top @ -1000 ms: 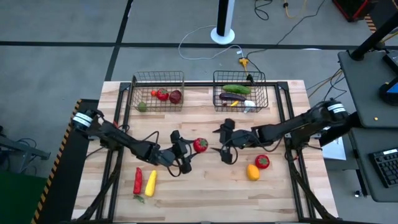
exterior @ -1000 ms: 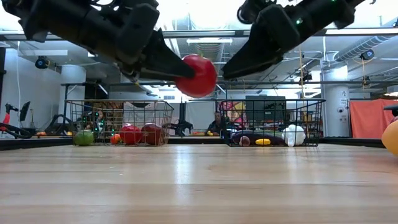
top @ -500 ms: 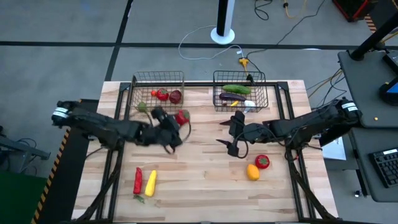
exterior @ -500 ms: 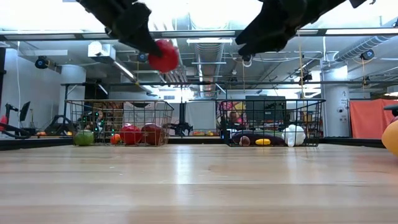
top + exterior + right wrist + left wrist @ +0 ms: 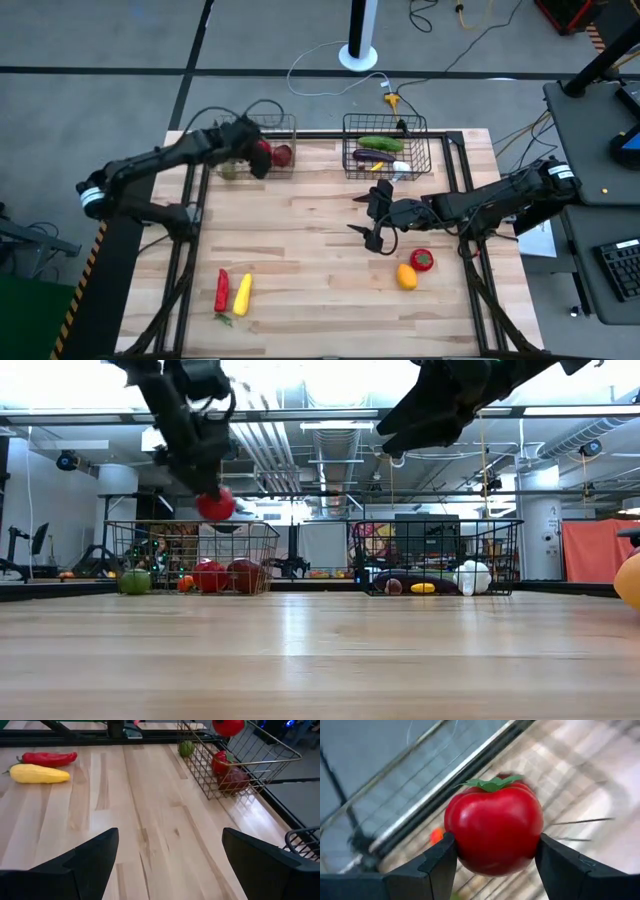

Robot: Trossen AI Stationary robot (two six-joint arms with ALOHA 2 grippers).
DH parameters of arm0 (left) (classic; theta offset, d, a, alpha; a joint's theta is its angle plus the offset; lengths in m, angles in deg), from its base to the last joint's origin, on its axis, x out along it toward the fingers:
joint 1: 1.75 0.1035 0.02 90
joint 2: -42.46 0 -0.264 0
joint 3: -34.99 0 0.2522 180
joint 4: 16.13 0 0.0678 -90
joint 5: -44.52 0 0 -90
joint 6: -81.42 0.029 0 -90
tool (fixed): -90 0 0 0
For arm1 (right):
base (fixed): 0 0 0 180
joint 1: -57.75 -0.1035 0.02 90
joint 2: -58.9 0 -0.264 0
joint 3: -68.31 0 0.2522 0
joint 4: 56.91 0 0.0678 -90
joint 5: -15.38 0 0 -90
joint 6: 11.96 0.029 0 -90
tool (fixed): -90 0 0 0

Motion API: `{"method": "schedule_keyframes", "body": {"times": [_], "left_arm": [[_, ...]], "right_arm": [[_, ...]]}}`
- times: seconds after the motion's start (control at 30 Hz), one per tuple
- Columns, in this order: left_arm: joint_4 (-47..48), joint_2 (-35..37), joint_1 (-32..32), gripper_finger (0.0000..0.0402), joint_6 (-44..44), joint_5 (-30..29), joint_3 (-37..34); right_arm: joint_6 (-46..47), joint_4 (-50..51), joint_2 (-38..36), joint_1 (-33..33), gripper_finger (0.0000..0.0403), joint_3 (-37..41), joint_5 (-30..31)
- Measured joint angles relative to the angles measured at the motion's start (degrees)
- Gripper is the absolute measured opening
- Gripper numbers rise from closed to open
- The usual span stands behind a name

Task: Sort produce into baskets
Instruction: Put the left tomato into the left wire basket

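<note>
The left gripper point(image 5: 492, 851) hangs over the left dark wire basket point(image 5: 222, 128), squeezing a round red tomato point(image 5: 493, 828), leaf end facing away from the wrist. The right gripper point(image 5: 167, 855) waits open mid-table.

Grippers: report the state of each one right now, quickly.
Left gripper: jaws shut on the red tomato, above the left basket.
Right gripper: jaws open, holding nothing, above the table.

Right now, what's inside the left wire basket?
The left basket holds a red piece and a dark-red round one. The left gripper, carrying a tomato above, covers part of the inside.
</note>
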Motion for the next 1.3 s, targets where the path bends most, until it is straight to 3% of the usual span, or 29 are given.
{"method": "schedule_keyframes", "body": {"times": [0.27,0.4,0.53,0.9,1.3], "left_arm": [[8.04,-3.50,9.30,0.0217,-2.94,0.91,2.18],[12.15,-6.47,10.53,0.0217,-2.89,0.17,4.13],[13.80,-10.15,11.15,0.0217,-1.78,-4.76,6.11],[13.96,-18.57,13.58,0.0218,0.95,-5.19,9.29],[11.67,-19.04,13.64,0.0288,-0.51,-8.20,7.31]], "right_arm": [[-0.07,-0.04,0.00,0.00,0.0347,0.00,0.86],[-0.02,-0.06,0.00,0.00,0.0347,0.00,0.91],[0.00,-0.07,0.00,0.00,0.0347,0.00,0.91],[0.63,-0.07,0.00,0.00,0.0347,-0.02,0.95],[0.48,-0.07,0.00,0.00,0.0347,-0.02,0.93]]}}
